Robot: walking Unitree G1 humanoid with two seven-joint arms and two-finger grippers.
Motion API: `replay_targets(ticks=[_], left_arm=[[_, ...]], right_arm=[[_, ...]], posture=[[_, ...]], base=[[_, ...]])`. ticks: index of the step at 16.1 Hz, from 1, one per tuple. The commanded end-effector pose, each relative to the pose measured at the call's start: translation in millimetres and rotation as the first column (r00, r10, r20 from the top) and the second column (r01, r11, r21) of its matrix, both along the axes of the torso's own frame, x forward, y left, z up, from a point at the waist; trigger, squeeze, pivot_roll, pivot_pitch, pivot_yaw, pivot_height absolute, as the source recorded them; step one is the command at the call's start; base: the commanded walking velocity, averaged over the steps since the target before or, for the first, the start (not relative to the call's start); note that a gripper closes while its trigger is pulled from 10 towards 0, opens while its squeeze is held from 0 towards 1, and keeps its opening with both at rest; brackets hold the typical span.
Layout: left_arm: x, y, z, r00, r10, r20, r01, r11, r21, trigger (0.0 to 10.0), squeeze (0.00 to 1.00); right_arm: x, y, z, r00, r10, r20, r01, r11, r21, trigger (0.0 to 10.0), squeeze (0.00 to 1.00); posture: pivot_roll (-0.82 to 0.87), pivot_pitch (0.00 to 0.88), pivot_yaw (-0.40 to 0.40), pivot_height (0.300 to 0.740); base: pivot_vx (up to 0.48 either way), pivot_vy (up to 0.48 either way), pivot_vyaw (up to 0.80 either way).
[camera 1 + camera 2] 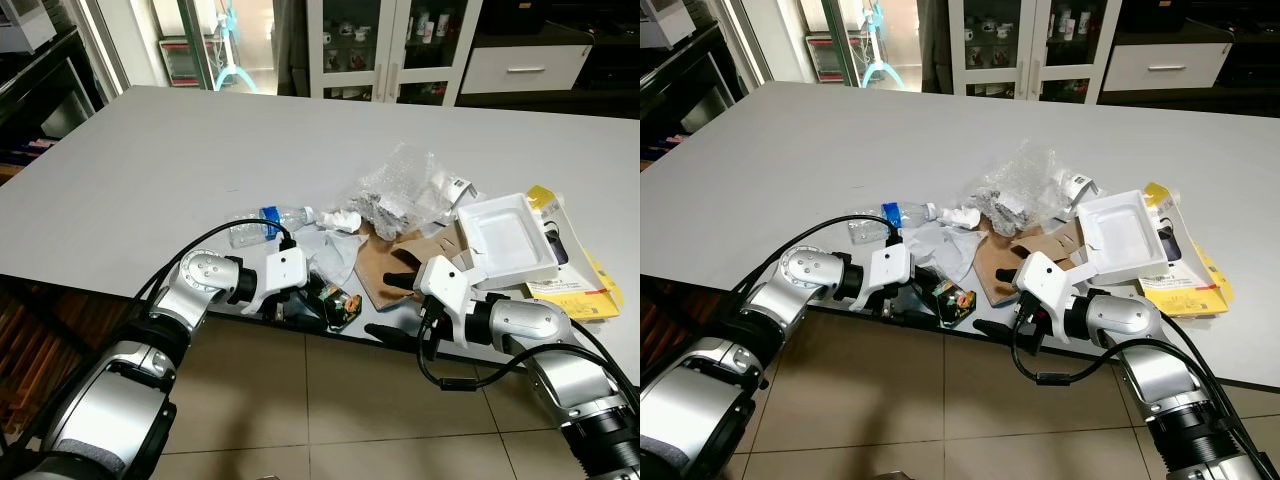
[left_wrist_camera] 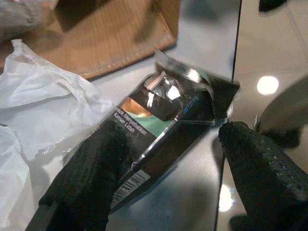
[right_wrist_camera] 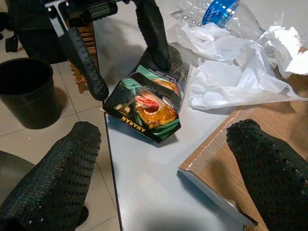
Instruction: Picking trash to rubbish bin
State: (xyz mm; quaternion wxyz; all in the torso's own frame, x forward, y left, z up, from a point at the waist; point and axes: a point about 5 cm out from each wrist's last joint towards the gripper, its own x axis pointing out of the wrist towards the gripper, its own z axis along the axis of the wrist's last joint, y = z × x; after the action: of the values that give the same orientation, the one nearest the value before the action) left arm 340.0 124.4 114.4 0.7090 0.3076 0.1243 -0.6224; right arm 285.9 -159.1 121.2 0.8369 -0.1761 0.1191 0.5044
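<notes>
A dark foil snack wrapper lies at the table's near edge, partly over the lip. My left gripper is open around it. One finger touches the wrapper's side; the other hangs past the table edge, apart from it. My right gripper is open and holds nothing, just right of the wrapper and beside the brown cardboard. A black bin stands on the floor below the table edge.
The trash pile on the grey table holds a white plastic bag, a clear bottle, bubble wrap, a white foam tray and a yellow package. Cabinets line the far wall. Tiled floor lies below.
</notes>
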Motion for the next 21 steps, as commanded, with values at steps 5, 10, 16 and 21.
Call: replay_targets(ticks=[5, 10, 16, 21], left_arm=[[-13.2, 5.1, -33, 0.997, -0.034, 0.074, 0.016, 0.971, 0.238, 10.0, 0.0], [-5.4, 3.6, -30, 0.982, 0.036, 0.184, -0.075, 0.975, 0.208, 10.0, 0.0], [-7.1, 3.8, -35, 0.983, 0.068, 0.168, -0.101, 0.975, 0.197, 0.0, 0.0], [-9.2, 4.6, -37, 0.985, 0.071, 0.155, -0.1, 0.977, 0.189, 0.0, 0.0]], right_arm=[[0.2, 5.7, 2, 1.0, 0.015, 0.011, -0.015, 1.0, 0.005, 10.0, 0.0], [0.8, 5.8, 1, 1.0, 0.01, 0.015, -0.01, 1.0, 0.003, 10.0, 0.0], [-1.1, 5.8, 0, 1.0, 0.008, 0.01, -0.008, 1.0, 0.005, 10.0, 0.0], [-2.1, 6.4, -1, 1.0, 0.01, 0.005, -0.01, 1.0, 0.005, 10.0, 0.0]], posture=[[-0.1, 0.036, 0.058, 0.74], [-0.1, 0.031, 0.062, 0.74], [-0.1, 0.036, 0.059, 0.74], [-0.1, 0.042, 0.055, 0.74]], base=[[0.0, 0.0, 0.0], [0.0, 0.0, 0.0], [0.0, 0.0, 0.0], [0.0, 0.0, 0.0]])
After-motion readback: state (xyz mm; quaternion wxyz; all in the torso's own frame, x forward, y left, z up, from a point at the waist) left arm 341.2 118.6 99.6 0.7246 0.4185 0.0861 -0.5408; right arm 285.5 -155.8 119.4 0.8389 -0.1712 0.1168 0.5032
